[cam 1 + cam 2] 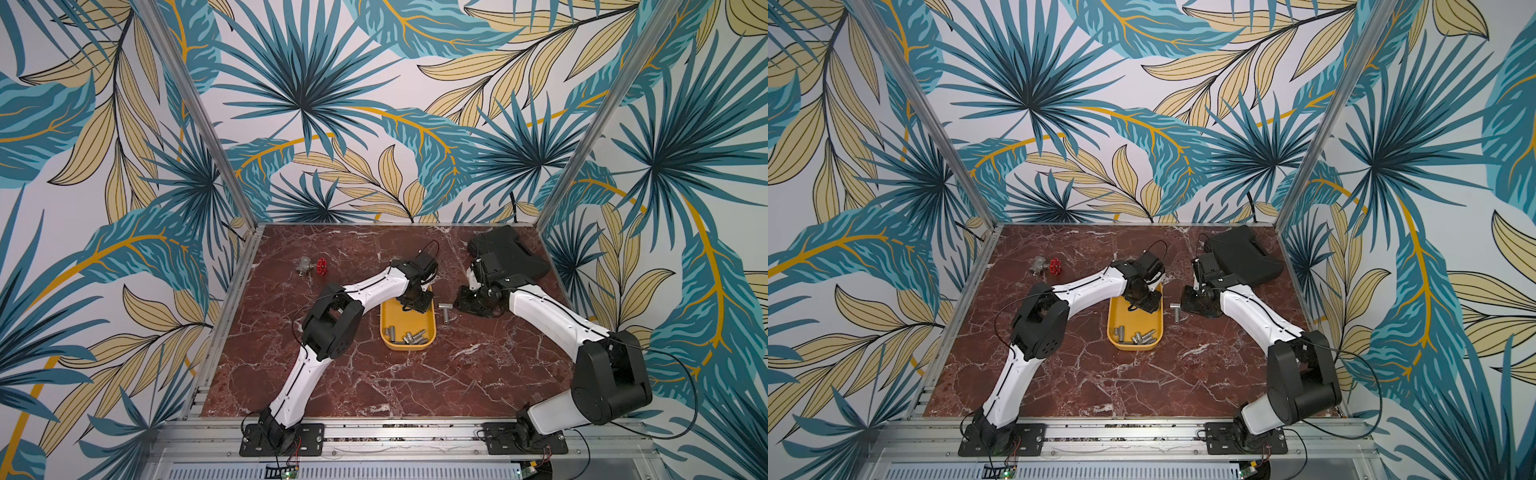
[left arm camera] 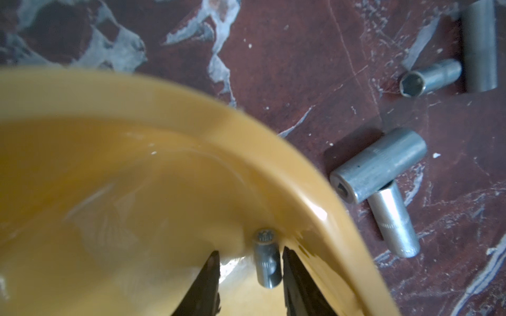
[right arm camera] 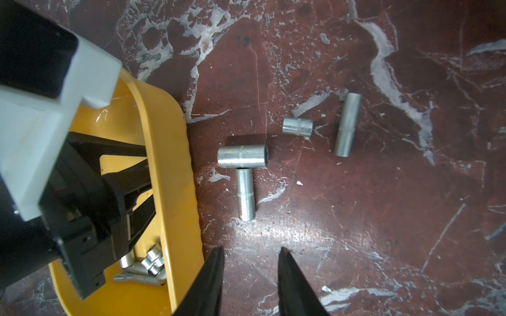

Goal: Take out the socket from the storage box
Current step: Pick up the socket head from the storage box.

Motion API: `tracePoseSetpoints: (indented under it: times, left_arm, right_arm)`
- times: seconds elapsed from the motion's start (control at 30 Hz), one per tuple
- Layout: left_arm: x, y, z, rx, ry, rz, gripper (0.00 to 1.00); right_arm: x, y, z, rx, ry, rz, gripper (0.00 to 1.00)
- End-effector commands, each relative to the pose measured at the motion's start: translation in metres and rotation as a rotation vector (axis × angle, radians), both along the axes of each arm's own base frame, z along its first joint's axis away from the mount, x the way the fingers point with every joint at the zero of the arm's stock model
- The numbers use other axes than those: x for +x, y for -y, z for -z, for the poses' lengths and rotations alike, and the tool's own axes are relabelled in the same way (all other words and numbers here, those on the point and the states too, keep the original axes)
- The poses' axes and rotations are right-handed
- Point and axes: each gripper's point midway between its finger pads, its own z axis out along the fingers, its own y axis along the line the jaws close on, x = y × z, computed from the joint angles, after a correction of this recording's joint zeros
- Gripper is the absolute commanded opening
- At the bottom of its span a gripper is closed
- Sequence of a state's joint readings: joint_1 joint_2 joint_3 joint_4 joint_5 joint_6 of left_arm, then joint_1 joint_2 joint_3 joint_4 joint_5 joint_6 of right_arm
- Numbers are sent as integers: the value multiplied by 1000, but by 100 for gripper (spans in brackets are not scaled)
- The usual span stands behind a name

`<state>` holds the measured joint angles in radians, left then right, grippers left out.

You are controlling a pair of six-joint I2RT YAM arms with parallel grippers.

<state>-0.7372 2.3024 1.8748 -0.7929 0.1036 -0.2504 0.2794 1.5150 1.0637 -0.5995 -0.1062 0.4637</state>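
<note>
While your left gripper (image 2: 250,249) straddles, unclamped, the small silver metal socket (image 2: 267,262) inside the shallow yellow plastic storage box (image 2: 109,164), you're mid-grasp: close, then lift (right gripper (image 3: 251,247) hangs open outside).

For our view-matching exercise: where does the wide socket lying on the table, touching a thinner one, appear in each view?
Top view: wide socket just right of the tray.
Top view: same spot, right of the tray.
Left wrist: right of centre, outside the tray's rim.
Right wrist: left of centre, above the thinner socket.
Shared landmark: the yellow tray.
</note>
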Motion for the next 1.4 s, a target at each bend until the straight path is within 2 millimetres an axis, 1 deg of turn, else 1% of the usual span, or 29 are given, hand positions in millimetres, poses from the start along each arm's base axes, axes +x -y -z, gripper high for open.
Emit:
tracePoseSetpoints:
  times: [0.0,0.23,0.33,0.6,0.8,0.87,0.9,0.97,1.07,1.17,1.23,1.3,1.37]
  left_arm:
    - [1,-11,13,81,-1,2,39]
    - [-2,-23,17,138,7,3,35]
    - [-2,-27,19,153,10,2,31]
    - [-2,-29,19,160,15,5,19]
    - [2,-28,10,141,39,1,16]
    - [4,-28,2,125,52,-5,14]
    - [6,-30,-6,117,68,-13,14]
    - [12,-33,-26,85,111,-34,13]
    - [23,-49,-60,31,165,-93,14]
    - [32,-76,-90,-17,211,-163,14]
    - [34,-99,-105,-33,237,-213,14]
    - [33,-121,-115,-28,259,-255,15]
    - [27,-142,-116,-23,257,-291,15]
  right_arm:
    - [-4,2,9,-6,-30,-3,35]
    - [-4,1,12,-4,-35,-5,35]
    - [-3,0,12,-2,-37,-7,35]
    - [-2,-1,14,0,-42,-12,35]
    - [-1,-1,13,-4,-40,-16,35]
    - [-2,-1,13,-4,-42,-18,35]
    - [-2,-1,13,-5,-41,-20,35]
    - [-2,0,12,-10,-39,-20,35]
    - [-1,0,12,-13,-39,-19,35]
    - [-1,-1,14,-9,-43,-18,35]
    - [0,-1,15,-5,-47,-17,35]
    - [1,-2,16,-2,-46,-16,35]
    - [1,-3,16,1,-47,-14,35]
